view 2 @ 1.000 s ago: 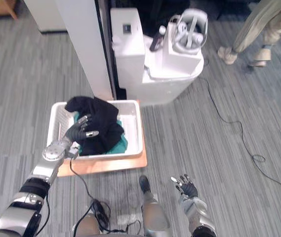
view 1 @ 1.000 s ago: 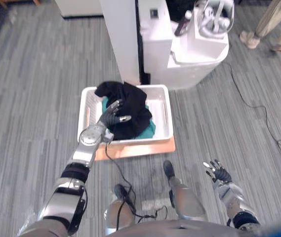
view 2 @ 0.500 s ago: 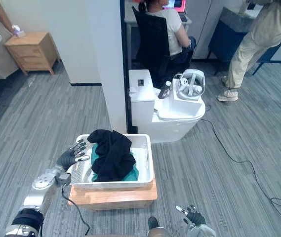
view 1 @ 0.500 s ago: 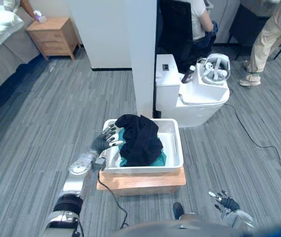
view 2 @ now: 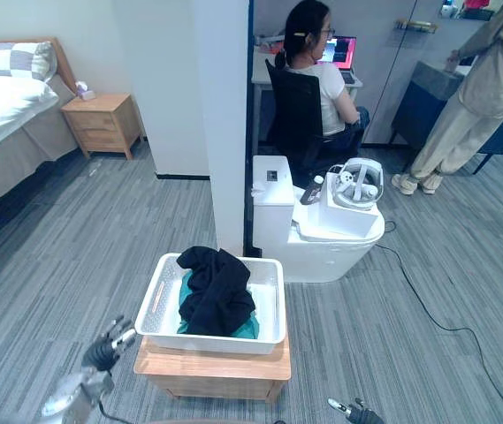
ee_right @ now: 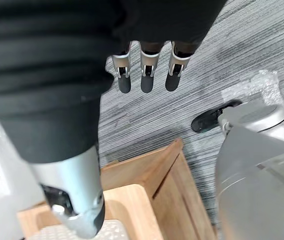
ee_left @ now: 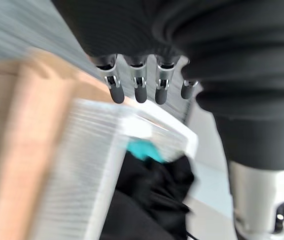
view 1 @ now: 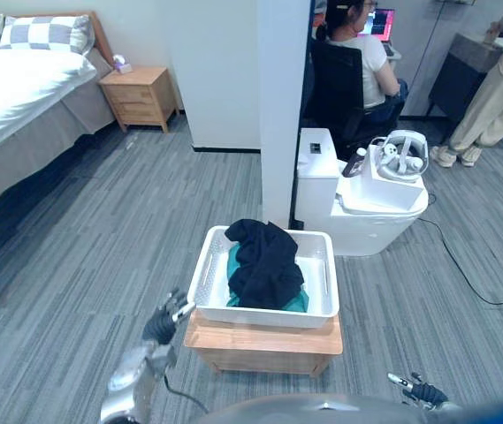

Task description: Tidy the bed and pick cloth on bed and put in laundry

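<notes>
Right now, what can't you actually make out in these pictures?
Teal cloth: mostly buried under the black cloth in the white basket, both eye views.
Bed: cut off by the eye views' left edge.
Right hand: cropped by the right eye view's bottom edge.
The basket's side: blurred in the left wrist view.

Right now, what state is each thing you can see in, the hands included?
White laundry basket: upright on the wooden stand, holding two cloths.
Black cloth: heaped in the basket, on top.
Teal cloth: under the black cloth, mostly covered.
Left hand: open, empty, beside the basket.
Right hand: open, empty.
Nightstand: drawers shut.
Laptop: open, screen lit.
</notes>
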Motion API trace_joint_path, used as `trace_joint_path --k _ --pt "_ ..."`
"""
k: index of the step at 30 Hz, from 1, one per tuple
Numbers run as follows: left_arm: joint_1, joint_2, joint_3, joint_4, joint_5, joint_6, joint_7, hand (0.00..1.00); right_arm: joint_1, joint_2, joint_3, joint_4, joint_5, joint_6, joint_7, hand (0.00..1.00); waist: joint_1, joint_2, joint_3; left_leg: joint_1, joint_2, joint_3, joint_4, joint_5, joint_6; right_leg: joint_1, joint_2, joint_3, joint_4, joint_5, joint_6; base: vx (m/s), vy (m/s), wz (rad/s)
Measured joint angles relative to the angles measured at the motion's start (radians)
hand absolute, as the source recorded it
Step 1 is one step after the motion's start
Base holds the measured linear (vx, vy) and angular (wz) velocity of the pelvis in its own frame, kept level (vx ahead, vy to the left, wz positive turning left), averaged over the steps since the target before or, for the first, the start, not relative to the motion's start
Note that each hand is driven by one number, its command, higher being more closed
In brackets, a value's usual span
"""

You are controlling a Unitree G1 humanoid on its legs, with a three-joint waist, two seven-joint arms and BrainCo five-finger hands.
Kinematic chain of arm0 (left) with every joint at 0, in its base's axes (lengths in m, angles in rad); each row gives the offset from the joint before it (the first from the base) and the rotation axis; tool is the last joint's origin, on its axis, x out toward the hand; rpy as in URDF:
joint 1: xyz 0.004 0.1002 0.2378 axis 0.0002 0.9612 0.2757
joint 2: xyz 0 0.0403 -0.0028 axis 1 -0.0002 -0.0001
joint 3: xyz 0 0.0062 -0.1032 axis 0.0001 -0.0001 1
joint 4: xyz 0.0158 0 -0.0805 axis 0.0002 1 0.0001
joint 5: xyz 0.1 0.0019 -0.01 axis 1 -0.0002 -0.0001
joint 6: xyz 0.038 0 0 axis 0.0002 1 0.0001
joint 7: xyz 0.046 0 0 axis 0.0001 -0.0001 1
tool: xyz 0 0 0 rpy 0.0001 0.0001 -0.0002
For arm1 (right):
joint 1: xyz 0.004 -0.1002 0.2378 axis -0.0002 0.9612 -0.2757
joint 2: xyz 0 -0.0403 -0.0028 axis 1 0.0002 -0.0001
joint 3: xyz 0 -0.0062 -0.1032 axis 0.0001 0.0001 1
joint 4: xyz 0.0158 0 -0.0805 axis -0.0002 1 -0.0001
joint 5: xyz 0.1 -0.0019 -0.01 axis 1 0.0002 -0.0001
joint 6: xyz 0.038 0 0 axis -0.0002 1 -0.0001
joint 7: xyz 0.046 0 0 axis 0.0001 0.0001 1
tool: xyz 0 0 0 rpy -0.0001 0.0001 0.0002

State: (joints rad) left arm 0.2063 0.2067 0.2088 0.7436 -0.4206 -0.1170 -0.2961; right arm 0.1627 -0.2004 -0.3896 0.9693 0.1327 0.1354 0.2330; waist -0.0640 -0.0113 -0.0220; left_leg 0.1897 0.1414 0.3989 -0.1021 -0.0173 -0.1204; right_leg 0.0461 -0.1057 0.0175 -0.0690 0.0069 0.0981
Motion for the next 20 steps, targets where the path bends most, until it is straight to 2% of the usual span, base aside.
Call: trace_joint_path --k 4,9,12,17,20 --pt "0.05 -0.007 0.041 0.114 0.081 -0.067 0.02 0.0 -0.004 0.017 -0.01 0.012 -0.002 -0.021 -0.004 0.0 0.005 -0.005 -0.003 0.0 -0.001 -0.001 0.004 -0.005 0.001 0.002 -0.001 -0.004 -0.004 0.002 0.003 0.02 -0.002 0.0" --pt "0.068 -0.061 0.089 0.266 0.213 -0.081 0.045 0.0 -0.009 0.04 -0.029 0.07 -0.036 -0.066 -0.013 0.0 0.012 -0.002 -0.004 0.003 -0.002 -0.003 0.004 -0.01 0.0 0.015 -0.002 -0.008 -0.02 0.003 0.005 0.01 -0.002 0.0" --pt "0.077 -0.09 0.122 0.301 0.286 -0.038 0.082 0.0 -0.008 0.041 -0.031 0.101 -0.04 -0.078 -0.023 0.0 0.019 0.002 -0.006 0.003 -0.001 -0.004 0.004 -0.011 -0.001 0.016 -0.002 -0.011 -0.021 0.003 0.005 -0.01 -0.01 0.01" --pt "0.083 -0.104 0.198 0.311 0.358 0.117 0.16 0.0 -0.008 0.042 -0.028 0.126 -0.069 -0.078 -0.028 0.0 0.02 0.005 -0.005 0.003 -0.001 -0.015 0.004 -0.011 -0.001 0.023 -0.003 -0.021 -0.023 0.003 0.005 -0.03 -0.034 0.06" --pt "0.087 -0.114 0.226 0.326 0.405 0.165 0.189 0.0 -0.009 0.042 -0.002 0.141 -0.067 -0.076 -0.04 0.0 0.02 0.005 -0.004 0.003 0.0 -0.022 0.004 -0.011 -0.001 0.029 -0.004 -0.029 -0.025 0.001 0.004 -0.02 -0.035 0.07"
